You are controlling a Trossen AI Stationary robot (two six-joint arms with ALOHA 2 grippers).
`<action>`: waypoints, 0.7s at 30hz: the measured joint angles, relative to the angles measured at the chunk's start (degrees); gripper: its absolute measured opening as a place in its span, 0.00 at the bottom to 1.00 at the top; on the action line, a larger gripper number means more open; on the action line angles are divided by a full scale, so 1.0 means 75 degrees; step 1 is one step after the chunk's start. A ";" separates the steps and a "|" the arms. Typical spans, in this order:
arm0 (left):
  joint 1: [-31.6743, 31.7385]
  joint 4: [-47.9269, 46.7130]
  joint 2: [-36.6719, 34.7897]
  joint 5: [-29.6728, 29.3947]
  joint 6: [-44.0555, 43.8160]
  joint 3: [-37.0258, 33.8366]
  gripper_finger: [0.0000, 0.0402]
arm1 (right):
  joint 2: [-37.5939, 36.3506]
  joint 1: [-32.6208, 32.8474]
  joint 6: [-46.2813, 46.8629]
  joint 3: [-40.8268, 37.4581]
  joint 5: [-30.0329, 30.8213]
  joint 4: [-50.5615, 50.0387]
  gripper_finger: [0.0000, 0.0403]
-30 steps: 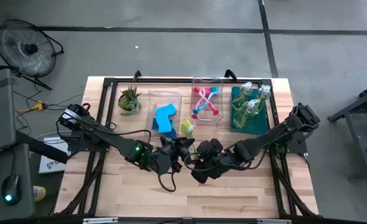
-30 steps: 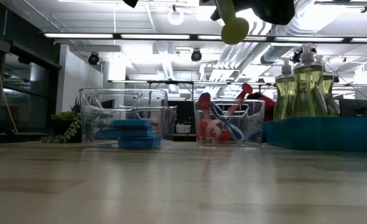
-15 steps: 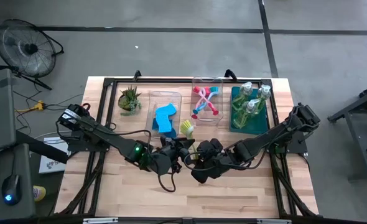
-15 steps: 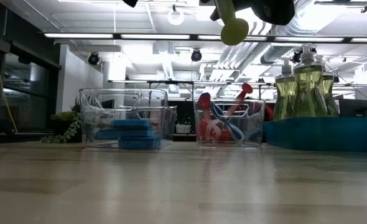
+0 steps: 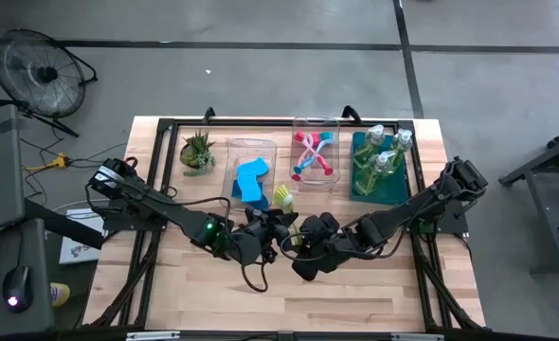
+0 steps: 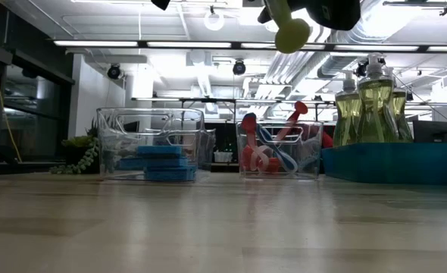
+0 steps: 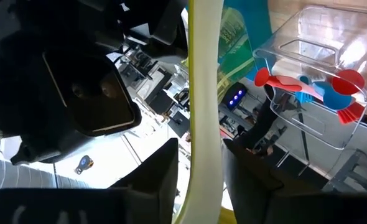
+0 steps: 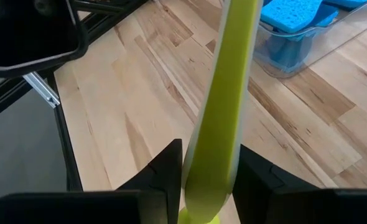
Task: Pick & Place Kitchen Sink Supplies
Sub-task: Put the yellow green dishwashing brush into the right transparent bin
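Mid-handover: yellow-green dish brush [image 5: 285,197] held above table centre, right gripper [image 8: 209,186] clamping its handle, left gripper [image 7: 199,180] fingers around it too (grip unclear). Sponges [image 5: 253,178], brushes [image 5: 313,152], soap bottles [image 5: 382,156] already binned; 1 brush left.

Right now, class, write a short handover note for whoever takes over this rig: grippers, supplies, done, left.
Right gripper: shut on the yellow-green brush, held in the air over mid-table.
Left gripper: at the same handle.
Done: blue sponges, red and teal brushes and soap bottles sit in their bins.
Left: bin the yellow-green brush, probably with the other brushes.
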 joint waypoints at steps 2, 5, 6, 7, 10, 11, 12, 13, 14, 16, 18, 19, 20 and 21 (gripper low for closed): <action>0.0000 0.0000 0.0000 0.0119 -0.0003 0.0000 0.31 | 0.0000 0.0000 0.0036 0.0000 0.0050 0.0000 0.24; 0.0000 -0.0003 0.0000 0.0155 -0.0024 0.0000 0.35 | 0.0000 0.0000 0.0053 0.0000 0.0094 0.0000 0.24; 0.0000 -0.0003 0.0000 0.0126 -0.0057 0.0000 0.36 | 0.0000 0.0000 0.0063 0.0000 0.0101 0.0000 0.24; 0.0000 -0.0003 0.0000 0.0056 -0.0136 0.0000 0.38 | 0.0000 -0.0007 0.0128 0.0000 0.0101 0.0000 0.24; 0.0000 -0.0009 0.0000 -0.0358 -0.0327 0.0000 0.45 | 0.0000 -0.0074 0.0252 0.0000 0.0002 -0.0008 0.24; 0.0000 -0.0012 0.0000 -0.0548 -0.0352 0.0000 0.47 | 0.0000 -0.0107 0.0279 0.0000 -0.0043 -0.0024 0.24; 0.0000 -0.0012 0.0000 -0.0739 -0.0352 0.0000 0.49 | -0.0015 -0.0138 0.0331 0.0000 -0.0056 -0.0077 0.24; 0.0000 -0.0023 0.0000 -0.0918 -0.0350 0.0000 0.51 | -0.0024 -0.0182 0.0372 0.0000 -0.0062 -0.0145 0.24; 0.0000 -0.0028 0.0000 -0.1077 -0.0353 0.0000 0.53 | -0.0034 -0.0241 0.0384 0.0000 -0.0106 -0.0186 0.24; -0.0006 -0.0086 -0.0030 -0.1283 -0.0375 -0.0002 0.56 | -0.0035 -0.0353 0.0390 0.0000 -0.0261 -0.0221 0.24; -0.0059 -0.0254 -0.0110 -0.1336 -0.0482 -0.0003 0.57 | -0.0035 -0.0438 0.0390 0.0000 -0.0416 -0.0243 0.24; -0.0075 -0.0306 -0.0160 -0.1339 -0.0547 -0.0003 0.58 | -0.0035 -0.0467 0.0387 0.0000 -0.0451 -0.0224 0.24; -0.0131 -0.0368 -0.0214 -0.1342 -0.0635 -0.0003 0.58 | -0.0038 -0.0480 0.0390 0.0000 -0.0467 -0.0221 0.24; -0.0165 -0.0487 -0.0287 -0.1368 -0.0701 -0.0003 0.58 | -0.0038 -0.0489 0.0395 0.0000 -0.0462 -0.0238 0.24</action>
